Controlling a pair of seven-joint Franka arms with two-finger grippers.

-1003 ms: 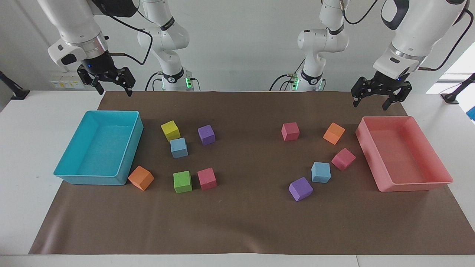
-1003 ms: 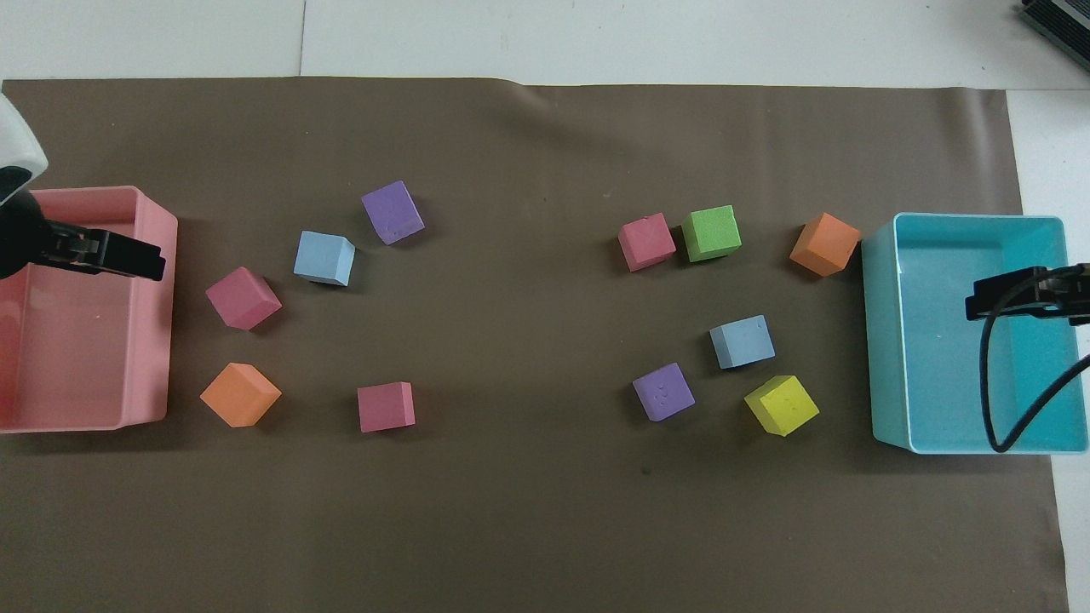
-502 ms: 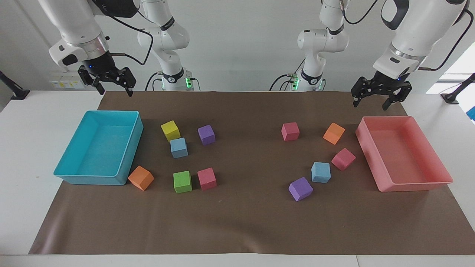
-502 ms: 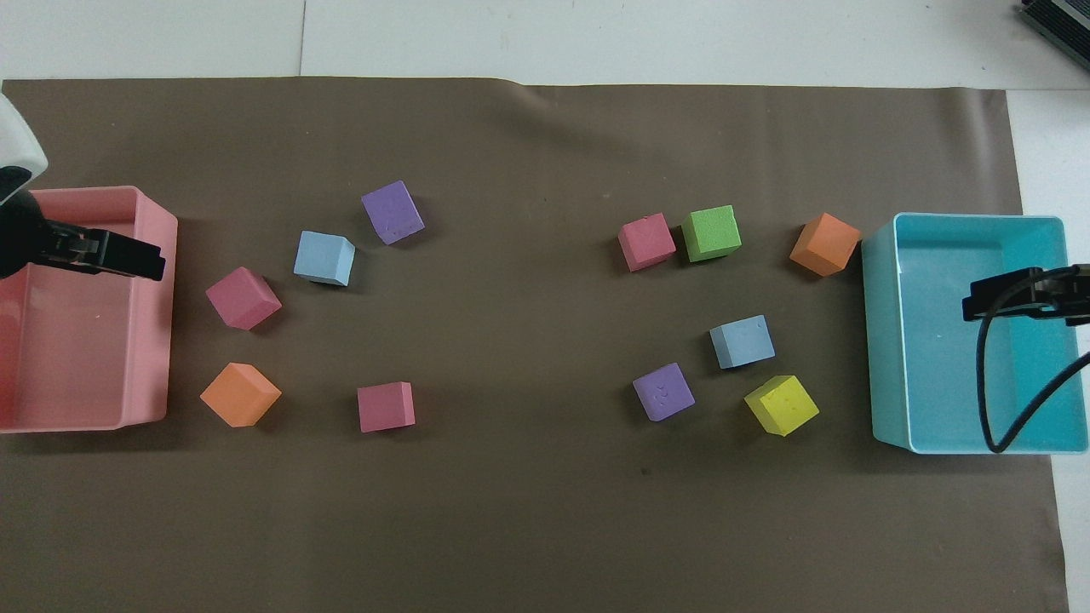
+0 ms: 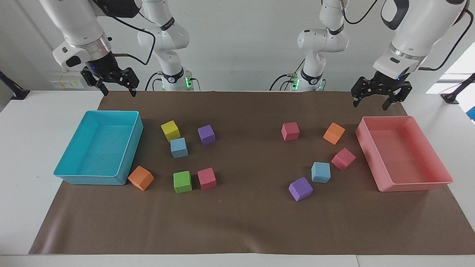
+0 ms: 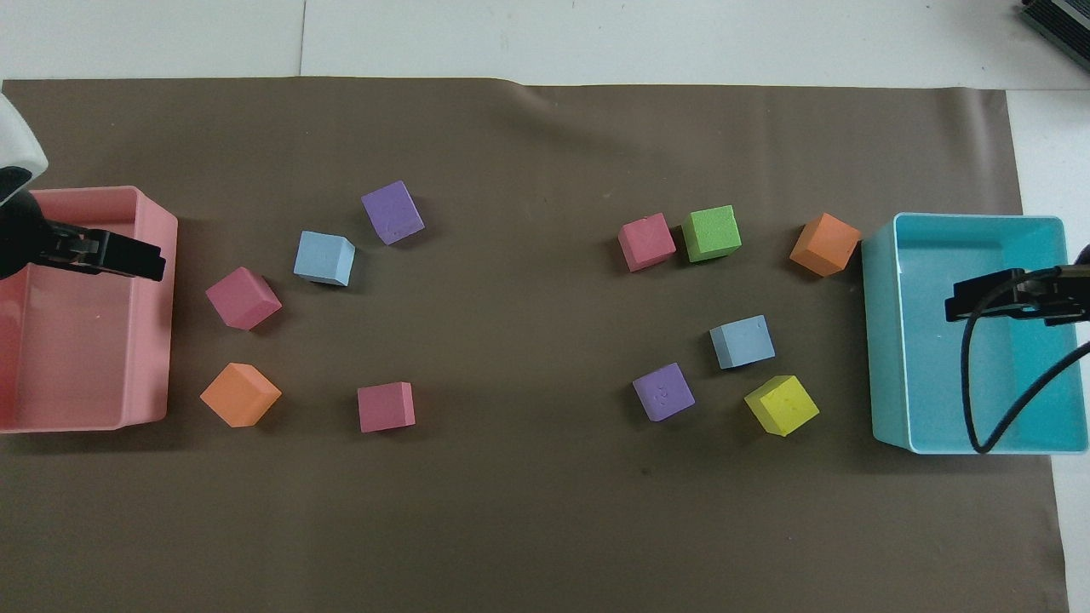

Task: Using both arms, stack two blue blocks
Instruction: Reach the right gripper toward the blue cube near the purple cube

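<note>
Two light blue blocks lie apart on the brown mat. One blue block (image 5: pixel 179 147) (image 6: pixel 742 341) sits toward the right arm's end, beside a yellow cube (image 5: pixel 170 130) and a purple cube (image 5: pixel 206 134). The other blue block (image 5: pixel 321 172) (image 6: pixel 324 258) sits toward the left arm's end, between a purple cube (image 5: pixel 300 188) and a pink cube (image 5: pixel 343 159). My right gripper (image 5: pixel 119 92) (image 6: pixel 979 298) hangs open and empty, high over the cyan tray (image 5: pixel 126 168). My left gripper (image 5: pixel 370 105) (image 6: pixel 128 260) hangs open and empty, high over the pink tray (image 5: pixel 386 184).
Other cubes lie on the mat: orange (image 5: pixel 141 178), green (image 5: pixel 182 181) and pink (image 5: pixel 206 178) near the first blue block, pink (image 5: pixel 290 131) and orange (image 5: pixel 334 133) near the second. A wide strip of mat runs between the two groups.
The right gripper has drifted a little toward the middle of the table, still raised. The left arm and all the cubes have not moved.
</note>
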